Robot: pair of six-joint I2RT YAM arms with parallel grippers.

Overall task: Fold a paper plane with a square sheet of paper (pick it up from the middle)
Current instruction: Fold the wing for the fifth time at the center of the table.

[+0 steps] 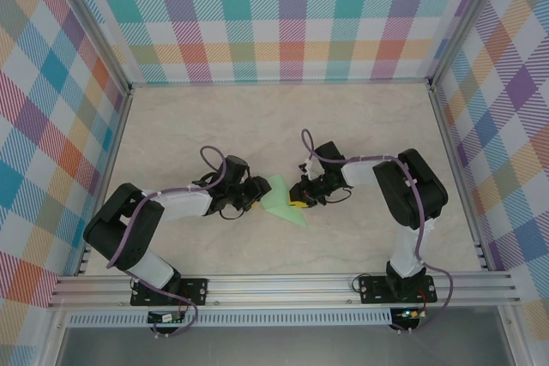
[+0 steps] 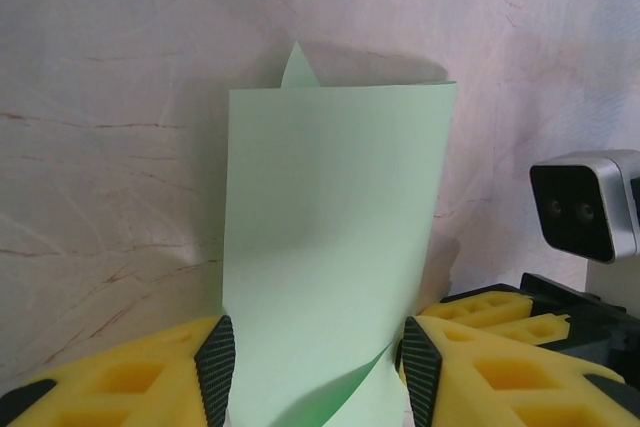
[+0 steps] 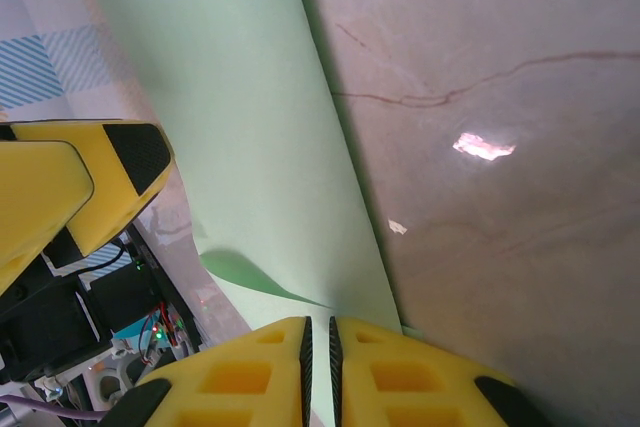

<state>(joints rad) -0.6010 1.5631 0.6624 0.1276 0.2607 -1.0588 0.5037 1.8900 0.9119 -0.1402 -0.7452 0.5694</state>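
Paper plane point(image 1: 281, 197) is on the table point(image 1: 257, 117), right between the two grippers, which face each other across it. It's a light green folded sheet, broad at the far end and narrowing to a point at the near end.

Left gripper point(image 2: 318, 372): jaws about halfway apart and the paper fills the whole gap. From the left wrist, a flat flap stands up ahead of the fingertips, with a small pointed corner poking out beyond its far edge. The sheet's side edges meet both black pads point(image 2: 216, 367), and a loose curl sits low between them. Can't tell whether the pads are actually pressing the edges or only bracketing them.

Right gripper point(image 3: 320, 352): jaws clenched, only a thin slit left between the pads. The green sheet runs straight into the fingertips, so this reads as a pinch on the paper's edge. From there the sheet goes up and away from the tips, a little off the table with its shadow alongside.

The two sets of yellow fingers are just beside each other, with the paper as the only thing between them.
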